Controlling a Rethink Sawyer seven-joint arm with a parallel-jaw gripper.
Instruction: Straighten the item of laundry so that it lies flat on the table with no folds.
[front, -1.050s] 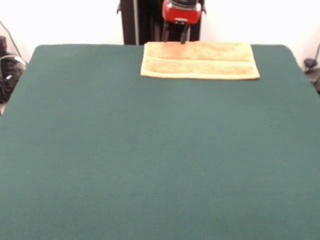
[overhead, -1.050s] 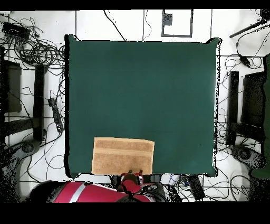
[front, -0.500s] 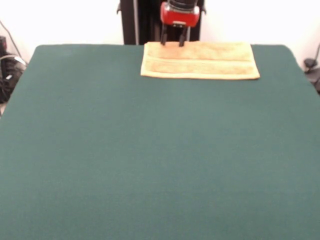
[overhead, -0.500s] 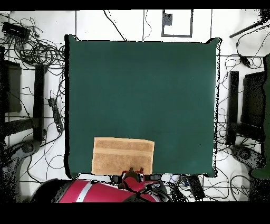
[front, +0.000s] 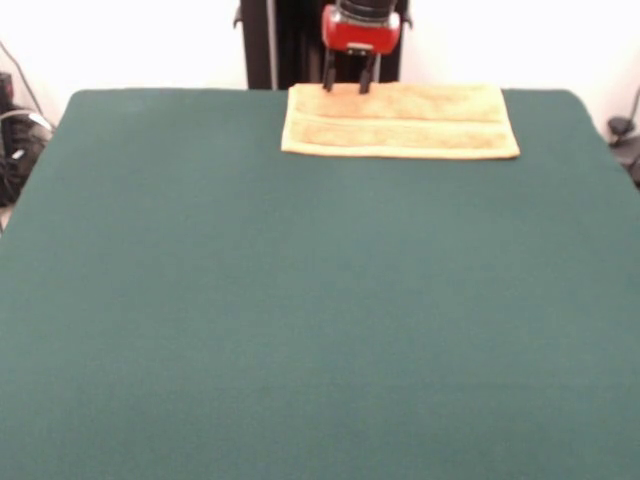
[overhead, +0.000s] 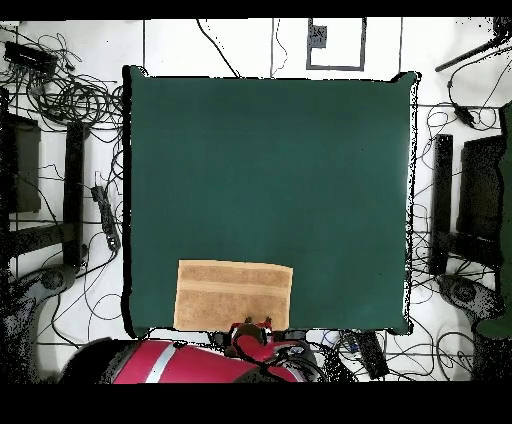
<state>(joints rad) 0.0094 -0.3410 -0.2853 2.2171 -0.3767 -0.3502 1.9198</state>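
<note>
Towel (front: 399, 121) lies flat at the table's (front: 300, 300) edge — gripper (front: 345, 86) over its rim, fingers apart.

the towel (front: 400, 121) looks like nubby terry cloth, lying on the table's (front: 300, 300) smooth matt fabric.

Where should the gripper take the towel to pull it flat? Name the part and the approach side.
Probably the towel's robot-side edge, where the gripper hangs with its fingers apart, coming straight down. The towel looks wider than deep, so it may be folded over, and its edge by the robot lies at the table's rim, leaving only the open side to spread toward.
</note>
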